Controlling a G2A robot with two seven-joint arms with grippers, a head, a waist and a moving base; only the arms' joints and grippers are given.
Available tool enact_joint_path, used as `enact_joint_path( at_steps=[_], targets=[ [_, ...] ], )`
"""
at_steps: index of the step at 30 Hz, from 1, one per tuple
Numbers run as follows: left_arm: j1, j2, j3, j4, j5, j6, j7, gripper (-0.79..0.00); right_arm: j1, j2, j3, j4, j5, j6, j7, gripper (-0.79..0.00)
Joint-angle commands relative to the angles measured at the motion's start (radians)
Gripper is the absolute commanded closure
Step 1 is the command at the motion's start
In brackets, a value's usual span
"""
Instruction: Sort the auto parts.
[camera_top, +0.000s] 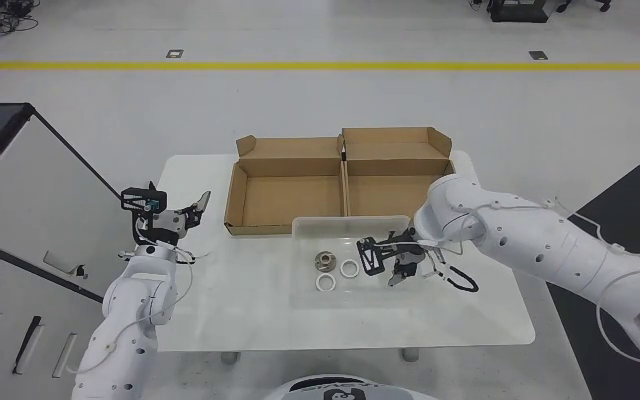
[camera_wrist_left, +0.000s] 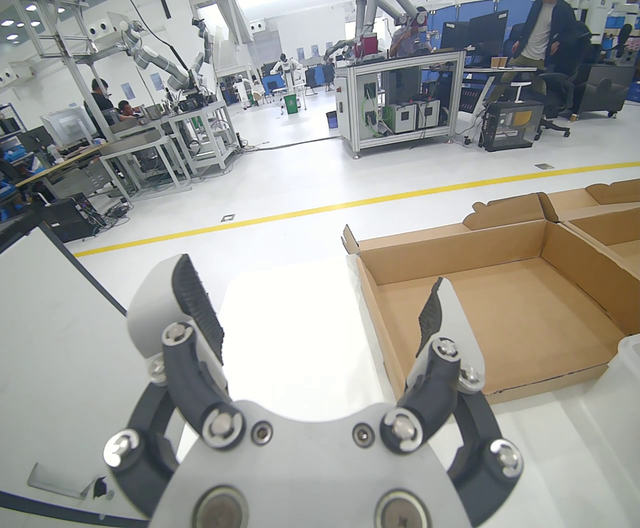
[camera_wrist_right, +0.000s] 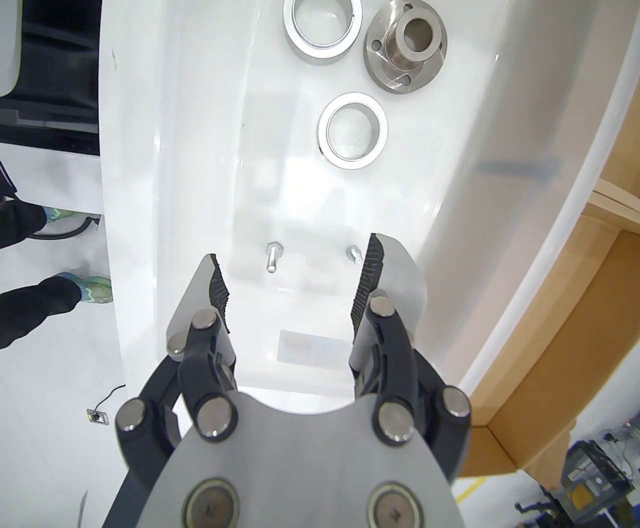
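Well within tray (camera_wrist_right: 165, 150) walls, right tool (camera_wrist_right: 295, 252)

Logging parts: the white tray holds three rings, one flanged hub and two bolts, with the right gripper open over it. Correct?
Two rings, not three, as the right wrist view shows. The flanged hub, two bolts, white tray and open right gripper are as stated.
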Motion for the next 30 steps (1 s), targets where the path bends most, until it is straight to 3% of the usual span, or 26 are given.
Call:
enact_joint_path(
  at_steps=[1,12,24,30],
  targets=[
    [0.000,0.000,0.000,0.000,0.000,0.000,0.000,-0.785,-0.001,0.006,0.000,-0.008,0.006,0.019,0.019,-0.557],
    [0.000,0.000,0.000,0.000,0.000,0.000,0.000,-0.785,-0.005,0.036,0.000,-0.068,0.048,0.094,0.094,-0.606],
    [0.000,0.000,0.000,0.000,0.000,0.000,0.000,-0.785,-0.022,0.059,0.000,-0.105,0.076,0.129,0.129,-0.413],
    [0.000,0.000,0.000,0.000,0.000,0.000,0.000,-0.785,-0.037,0.064,0.000,-0.110,0.083,0.137,0.137,-0.388]
  ],
)
